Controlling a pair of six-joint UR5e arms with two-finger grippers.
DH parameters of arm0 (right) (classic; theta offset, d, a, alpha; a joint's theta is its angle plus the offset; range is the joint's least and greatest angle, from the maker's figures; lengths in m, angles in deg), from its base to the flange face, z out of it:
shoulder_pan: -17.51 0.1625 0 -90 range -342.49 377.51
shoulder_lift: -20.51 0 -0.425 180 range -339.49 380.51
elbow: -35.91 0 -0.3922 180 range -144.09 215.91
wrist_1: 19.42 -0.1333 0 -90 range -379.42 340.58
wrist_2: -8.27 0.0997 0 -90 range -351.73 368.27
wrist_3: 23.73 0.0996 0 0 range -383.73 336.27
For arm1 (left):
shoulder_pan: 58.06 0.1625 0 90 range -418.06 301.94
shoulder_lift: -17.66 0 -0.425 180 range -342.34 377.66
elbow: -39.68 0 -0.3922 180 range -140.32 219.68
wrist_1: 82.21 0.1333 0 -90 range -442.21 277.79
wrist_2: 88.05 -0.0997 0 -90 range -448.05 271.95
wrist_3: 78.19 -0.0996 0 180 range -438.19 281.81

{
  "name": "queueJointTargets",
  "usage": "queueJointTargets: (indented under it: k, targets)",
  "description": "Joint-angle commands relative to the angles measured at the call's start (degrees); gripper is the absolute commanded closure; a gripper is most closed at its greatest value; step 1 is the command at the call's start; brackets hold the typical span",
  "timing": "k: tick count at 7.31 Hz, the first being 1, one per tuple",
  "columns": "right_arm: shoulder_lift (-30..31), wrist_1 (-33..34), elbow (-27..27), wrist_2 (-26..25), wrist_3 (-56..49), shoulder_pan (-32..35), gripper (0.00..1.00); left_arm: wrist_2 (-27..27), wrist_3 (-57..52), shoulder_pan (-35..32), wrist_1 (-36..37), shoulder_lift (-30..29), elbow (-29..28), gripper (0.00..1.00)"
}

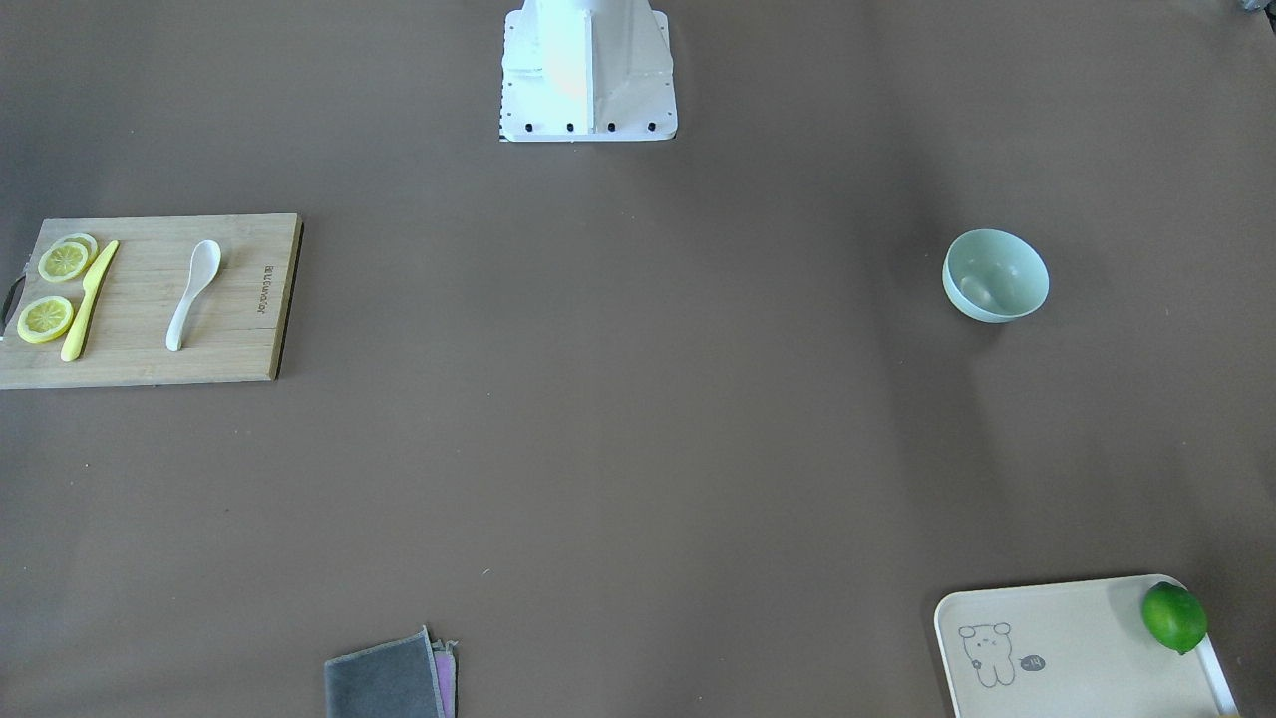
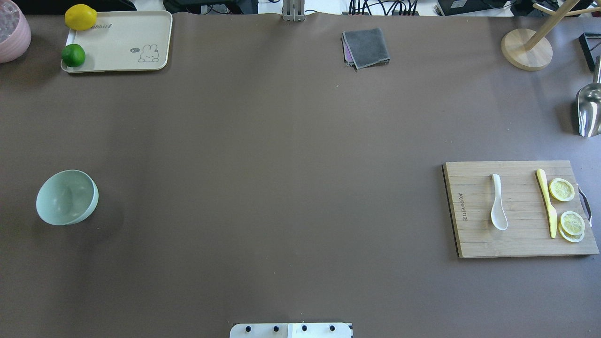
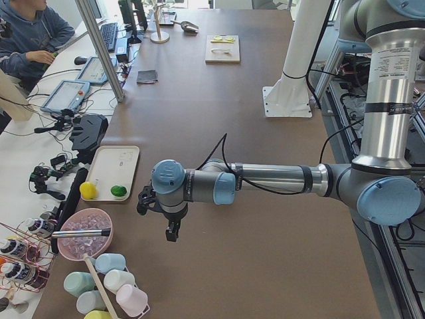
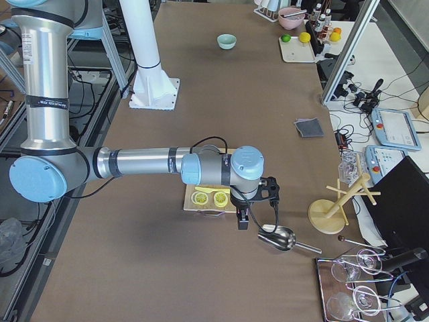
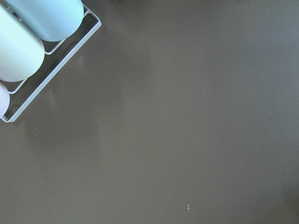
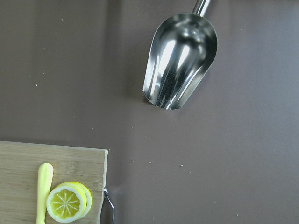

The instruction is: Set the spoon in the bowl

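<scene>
The white spoon (image 2: 498, 209) lies on a wooden cutting board (image 2: 516, 246) at the table's right side; it also shows in the front-facing view (image 1: 194, 291). The mint-green bowl (image 2: 67, 197) stands empty at the left side, also seen in the front-facing view (image 1: 995, 275) and the exterior right view (image 4: 226, 41). My left gripper (image 3: 171, 234) hangs over the table's left end, and I cannot tell its state. My right gripper (image 4: 242, 221) hangs past the board's outer edge near a metal scoop, and I cannot tell its state. Neither wrist view shows fingers.
A yellow knife (image 2: 547, 203) and lemon slices (image 2: 562, 189) share the board. A cream tray (image 2: 123, 42) holds a lime (image 2: 73, 55) and a lemon (image 2: 80, 17). Also on the table are a grey cloth (image 2: 367, 47), a metal scoop (image 6: 180, 60), a wooden stand (image 2: 526, 49) and a cup rack (image 5: 51, 65).
</scene>
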Motion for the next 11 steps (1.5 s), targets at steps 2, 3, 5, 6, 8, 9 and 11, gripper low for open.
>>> queueJointTargets:
  k: [2,3,5,6,8,9,11]
  targets:
    - [0.09,0.0,-0.14,0.04,0.0,-0.09,0.0,-0.1,0.03,0.0,-0.25,0.67,2.84,0.02]
    - [0.17,0.0,-0.48,0.13,0.0,-0.09,0.0,-0.19,0.03,0.0,-0.25,0.68,2.84,0.02]
    - [0.7,-0.26,-0.49,0.13,-0.17,-0.09,0.0,-0.45,-0.05,0.09,-0.26,0.85,2.67,0.02]
    - [0.7,-0.27,-0.49,0.56,-0.17,-0.09,0.0,-0.46,-0.05,0.0,-0.25,0.85,2.58,0.02]
    - [0.61,0.08,-0.49,0.48,0.09,-0.18,0.0,-0.37,-0.49,0.0,-0.52,0.85,2.75,0.02]
    - [0.53,-0.35,-0.49,0.3,0.09,-0.27,0.0,-0.02,-0.06,0.0,-0.52,0.85,2.93,0.02]
    - [0.53,-0.44,-0.75,0.65,0.0,-0.27,0.0,0.07,-0.4,0.0,-0.61,0.85,3.8,0.02]
